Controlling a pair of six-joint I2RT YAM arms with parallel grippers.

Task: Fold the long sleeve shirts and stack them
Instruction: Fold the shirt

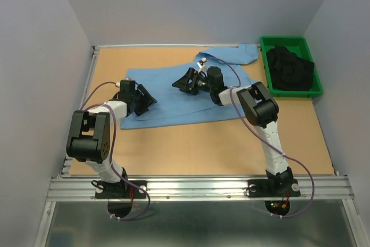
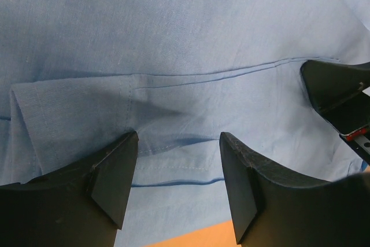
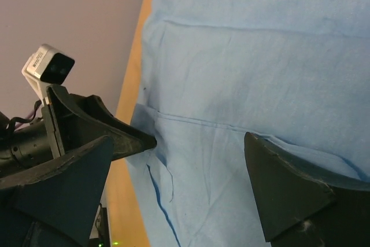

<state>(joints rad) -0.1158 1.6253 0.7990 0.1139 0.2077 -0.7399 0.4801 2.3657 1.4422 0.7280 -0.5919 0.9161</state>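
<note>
One of the long sleeve shirts [image 1: 173,99], light blue, lies partly folded across the middle of the table, a sleeve [image 1: 234,54] trailing toward the back right. My left gripper [image 1: 150,101] hovers open over the shirt's left part; in the left wrist view the shirt [image 2: 185,56] fills the picture, a hemmed fold running between the open left gripper [image 2: 178,146]. My right gripper [image 1: 179,83] stands wide open over the shirt's middle, facing the left one. In the right wrist view the shirt [image 3: 248,67] lies under the right gripper [image 3: 179,143], nothing between its fingers. Neither gripper holds fabric.
A green bin [image 1: 267,47] holding a dark bundle of cloth [image 1: 289,69] stands at the back right. Bare wooden table [image 1: 191,148] lies in front of the shirt. Grey walls close in the left, back and right sides.
</note>
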